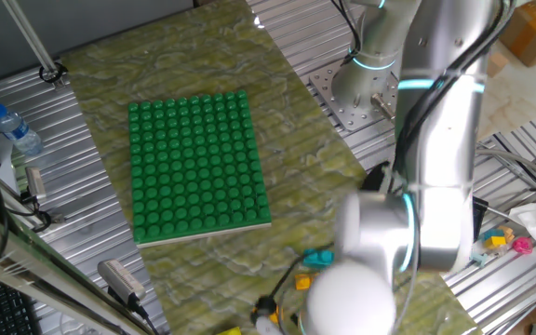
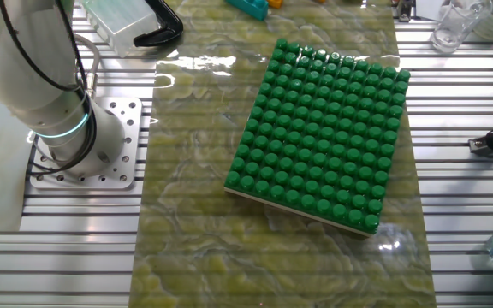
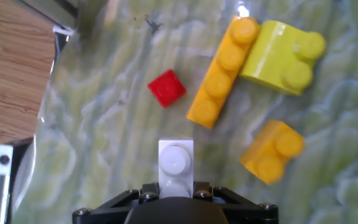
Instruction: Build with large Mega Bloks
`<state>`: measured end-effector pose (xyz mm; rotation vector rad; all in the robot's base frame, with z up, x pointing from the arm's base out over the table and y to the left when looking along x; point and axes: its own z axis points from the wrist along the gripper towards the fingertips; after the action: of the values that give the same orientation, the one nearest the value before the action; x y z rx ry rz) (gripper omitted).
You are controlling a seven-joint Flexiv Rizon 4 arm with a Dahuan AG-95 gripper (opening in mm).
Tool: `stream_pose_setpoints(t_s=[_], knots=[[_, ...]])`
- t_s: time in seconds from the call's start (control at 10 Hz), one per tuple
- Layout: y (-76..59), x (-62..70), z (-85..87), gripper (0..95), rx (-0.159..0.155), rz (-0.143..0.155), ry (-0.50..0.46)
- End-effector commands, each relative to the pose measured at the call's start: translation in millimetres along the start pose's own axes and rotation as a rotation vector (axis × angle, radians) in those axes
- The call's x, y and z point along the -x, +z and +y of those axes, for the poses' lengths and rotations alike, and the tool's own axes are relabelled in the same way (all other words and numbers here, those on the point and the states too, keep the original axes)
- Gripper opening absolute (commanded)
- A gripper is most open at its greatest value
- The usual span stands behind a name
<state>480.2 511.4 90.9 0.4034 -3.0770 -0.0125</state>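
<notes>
Bricks lie on the marbled green mat [image 3: 117, 118] in the hand view: a long orange brick [image 3: 222, 73] touches a yellow brick [image 3: 283, 57], and a short orange brick [image 3: 272, 152] lies apart below them. A small red block [image 3: 167, 88] sits just beside the long one. A white brick [image 3: 176, 163] stands at the gripper [image 3: 176, 198]; the fingers pinch it. The green baseplate [image 1: 198, 166] is well apart, with nothing on it. A cyan brick [image 1: 320, 257] shows near the arm [image 1: 440, 149].
</notes>
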Motion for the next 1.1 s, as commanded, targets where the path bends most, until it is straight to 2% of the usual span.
stream_pose_setpoints(t_s=[0.1, 0.4, 0.7, 0.9, 1.0, 1.1], knots=[[-9.0, -7.2, -24.7, 0.0, 0.004, 0.005, -0.038], [-22.8, -21.2, -60.4, 0.0, 0.005, 0.007, -0.068], [-24.9, -24.6, -88.1, 0.0, 0.006, -0.004, -0.066], [-17.5, -28.4, -136.0, 0.0, 0.000, -0.025, -0.098], [-16.3, -29.5, -145.8, 0.0, 0.000, -0.029, -0.103], [-15.2, -32.8, -166.4, 0.0, -0.003, -0.032, -0.112]])
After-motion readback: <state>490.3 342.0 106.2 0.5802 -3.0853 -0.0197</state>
